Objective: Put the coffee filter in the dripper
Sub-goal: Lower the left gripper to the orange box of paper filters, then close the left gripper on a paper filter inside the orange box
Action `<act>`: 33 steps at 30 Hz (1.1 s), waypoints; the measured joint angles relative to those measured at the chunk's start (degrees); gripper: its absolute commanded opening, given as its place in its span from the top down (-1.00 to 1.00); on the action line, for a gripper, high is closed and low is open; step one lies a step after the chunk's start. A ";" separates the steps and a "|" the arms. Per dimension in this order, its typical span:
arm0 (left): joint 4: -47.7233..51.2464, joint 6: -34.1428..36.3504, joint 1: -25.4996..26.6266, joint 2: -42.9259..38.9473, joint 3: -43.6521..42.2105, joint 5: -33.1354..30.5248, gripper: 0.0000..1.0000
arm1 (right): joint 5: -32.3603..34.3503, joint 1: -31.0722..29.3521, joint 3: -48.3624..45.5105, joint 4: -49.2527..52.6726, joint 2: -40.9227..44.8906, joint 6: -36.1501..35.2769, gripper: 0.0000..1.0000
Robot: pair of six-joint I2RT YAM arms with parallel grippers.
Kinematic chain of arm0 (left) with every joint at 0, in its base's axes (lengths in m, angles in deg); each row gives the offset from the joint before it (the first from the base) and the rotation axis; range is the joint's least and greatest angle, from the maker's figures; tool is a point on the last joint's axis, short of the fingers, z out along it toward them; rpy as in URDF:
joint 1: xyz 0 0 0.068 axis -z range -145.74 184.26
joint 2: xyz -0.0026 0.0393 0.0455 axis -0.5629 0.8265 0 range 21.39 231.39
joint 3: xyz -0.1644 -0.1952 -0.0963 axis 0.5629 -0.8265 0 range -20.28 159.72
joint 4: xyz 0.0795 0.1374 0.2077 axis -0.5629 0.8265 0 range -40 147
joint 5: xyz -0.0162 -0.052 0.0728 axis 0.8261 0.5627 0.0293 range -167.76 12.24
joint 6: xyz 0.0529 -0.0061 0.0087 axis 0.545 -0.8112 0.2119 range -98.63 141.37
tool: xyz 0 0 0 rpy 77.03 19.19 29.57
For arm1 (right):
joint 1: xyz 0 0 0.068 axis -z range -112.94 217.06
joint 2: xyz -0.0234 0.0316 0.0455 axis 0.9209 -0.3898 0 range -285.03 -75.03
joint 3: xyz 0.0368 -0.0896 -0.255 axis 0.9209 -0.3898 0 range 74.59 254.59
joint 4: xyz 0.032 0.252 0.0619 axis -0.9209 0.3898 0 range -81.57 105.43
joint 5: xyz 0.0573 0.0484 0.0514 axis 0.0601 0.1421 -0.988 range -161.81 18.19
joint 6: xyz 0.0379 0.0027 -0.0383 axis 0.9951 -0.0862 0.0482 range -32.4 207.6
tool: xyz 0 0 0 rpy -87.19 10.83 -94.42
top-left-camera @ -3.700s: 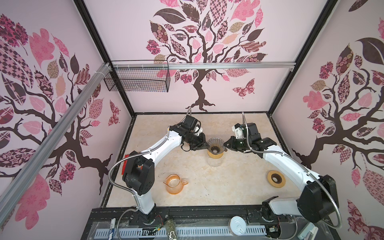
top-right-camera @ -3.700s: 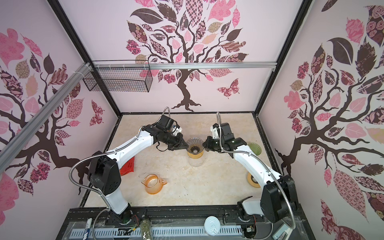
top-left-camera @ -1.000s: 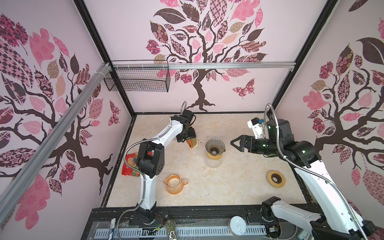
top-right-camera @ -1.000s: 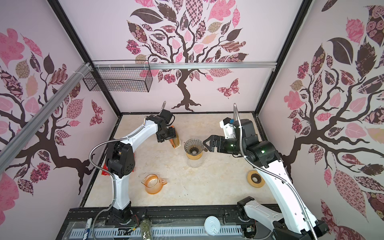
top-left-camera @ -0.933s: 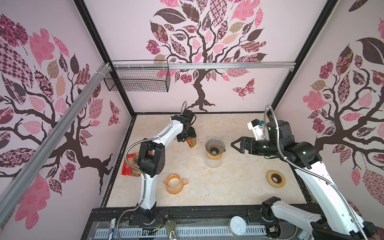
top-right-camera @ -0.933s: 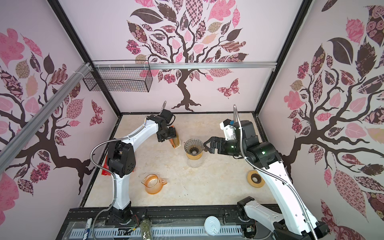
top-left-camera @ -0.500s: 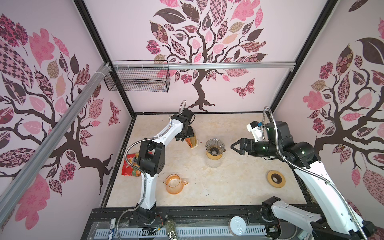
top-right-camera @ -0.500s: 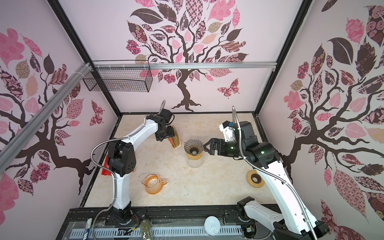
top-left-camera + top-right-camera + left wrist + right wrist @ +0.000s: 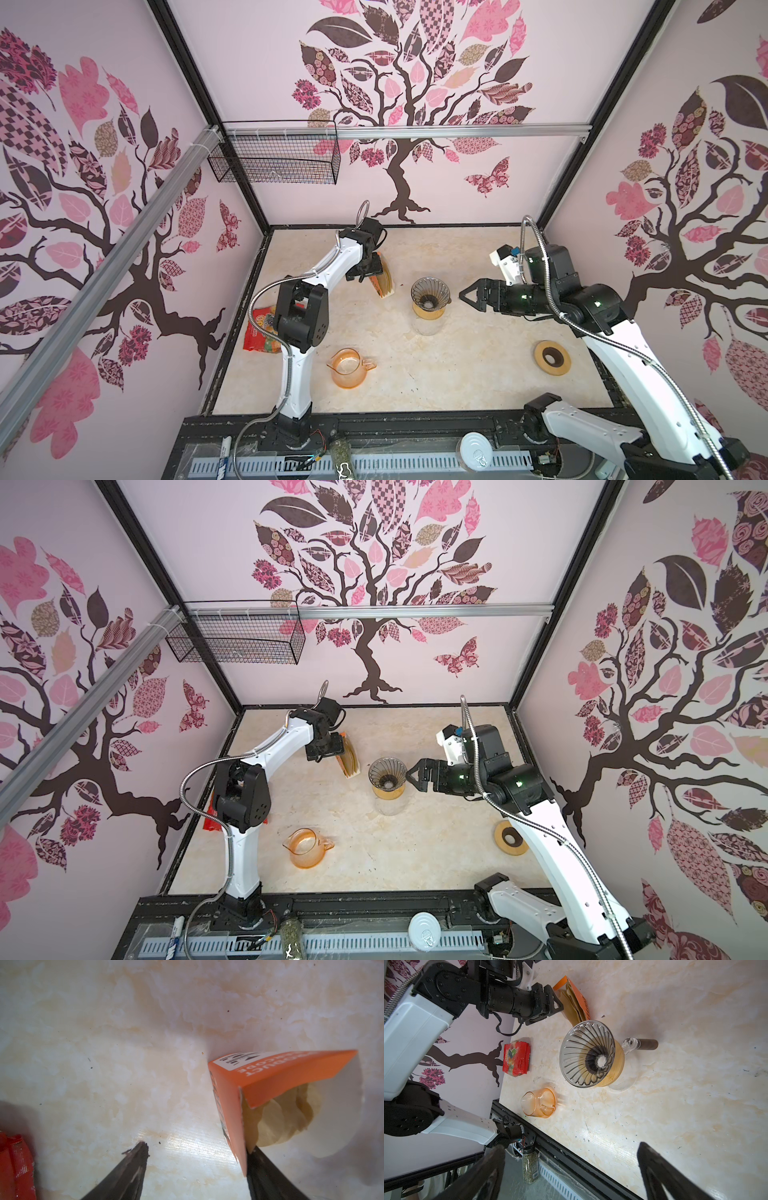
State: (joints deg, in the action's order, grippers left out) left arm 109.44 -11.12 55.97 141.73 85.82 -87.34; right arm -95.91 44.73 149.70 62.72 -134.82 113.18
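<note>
The glass dripper (image 9: 430,293) (image 9: 388,776) (image 9: 587,1057) sits on a clear server with an amber collar, mid-table, with no paper in its cone. Brown coffee filters (image 9: 291,1118) stick out of an open orange box (image 9: 382,280) (image 9: 349,760) (image 9: 580,999) just left of it. My left gripper (image 9: 365,272) (image 9: 197,1147) is open at the box; one finger (image 9: 261,1169) lies behind the box's orange side wall, by the filters. My right gripper (image 9: 467,293) (image 9: 411,773) (image 9: 571,1151) hovers open and empty, just right of the dripper.
An orange glass pitcher (image 9: 347,368) stands near the front. A red snack bag (image 9: 262,332) lies at the left edge, a wooden ring (image 9: 551,357) at the right. A wire basket (image 9: 274,162) hangs on the back-left rail. A herb jar (image 9: 340,453) sits below the front edge.
Both grippers were at the dripper a few seconds back. Over the last second the right gripper has crept left toward the dripper; the left stays at the box, jaws slightly narrower.
</note>
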 measured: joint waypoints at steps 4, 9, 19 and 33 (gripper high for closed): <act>0.37 1.11 -0.68 -0.02 0.00 -0.57 -0.50 | 0.00 0.00 -0.09 -0.61 0.00 0.09 -1.00; 0.44 2.16 -1.22 -0.02 -0.07 -0.37 -0.48 | 0.00 0.00 -0.66 -0.94 0.22 0.09 -1.00; 0.37 4.15 -1.27 -3.41 -1.16 3.58 -0.44 | -0.04 0.00 -1.79 -1.29 0.90 0.13 -1.00; -0.26 4.90 0.94 -9.81 -1.60 10.62 0.29 | -0.15 0.00 -2.01 -1.86 0.87 0.13 -1.00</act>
State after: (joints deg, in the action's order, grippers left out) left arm 109.18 -6.22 56.91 131.91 84.22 -76.72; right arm -96.06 44.73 147.69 60.86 -133.95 113.31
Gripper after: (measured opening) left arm 0.368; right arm 0.999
